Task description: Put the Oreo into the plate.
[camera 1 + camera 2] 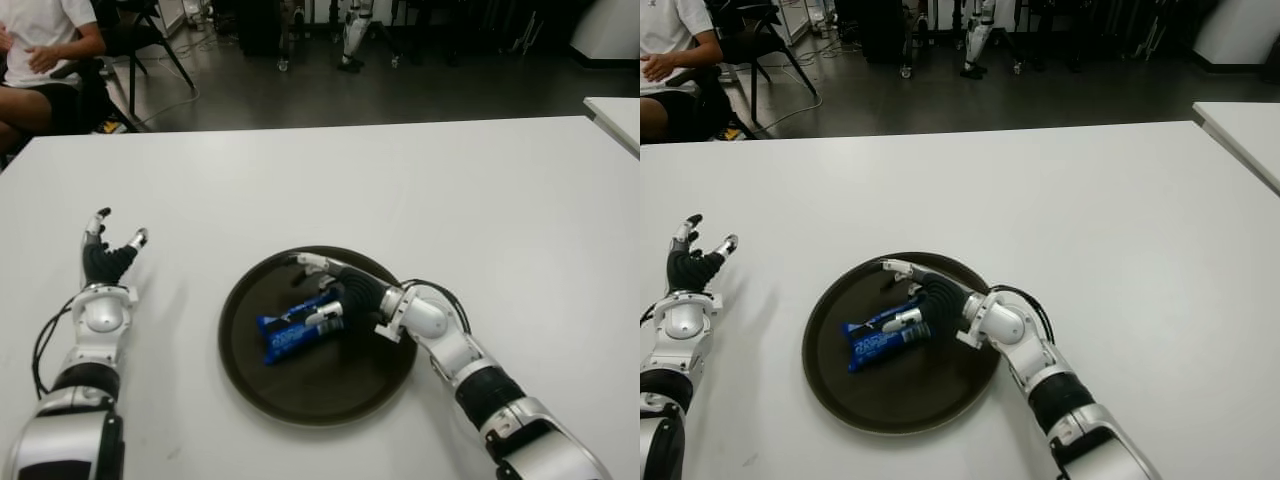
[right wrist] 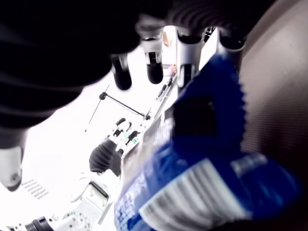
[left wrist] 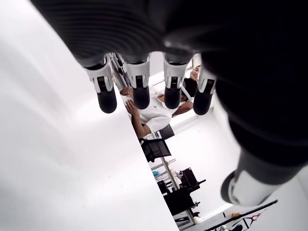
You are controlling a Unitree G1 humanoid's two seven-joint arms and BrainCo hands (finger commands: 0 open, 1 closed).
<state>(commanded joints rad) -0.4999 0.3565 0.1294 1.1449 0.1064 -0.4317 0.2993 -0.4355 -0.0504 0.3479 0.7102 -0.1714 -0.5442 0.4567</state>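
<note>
The right hand point(image 1: 335, 300) loosely grasps the Oreo pack point(image 1: 292, 333), lying inside the plate point(image 1: 300, 400), probably for release. The left hand point(image 1: 105, 258), left of the plate, is released.

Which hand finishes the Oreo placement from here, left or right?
Right. The right hand is over the round dark brown plate, fingers around the blue Oreo packet lying in it. The left hand shows open, left of the plate.

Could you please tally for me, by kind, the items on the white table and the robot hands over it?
Oreo packs, blue: 1, lying in the plate under the right hand
Plates, dark round: 1
Robot hands: 2, the right hand over the plate, the left hand to the plate's left, fingers spread
Total: 4
</note>
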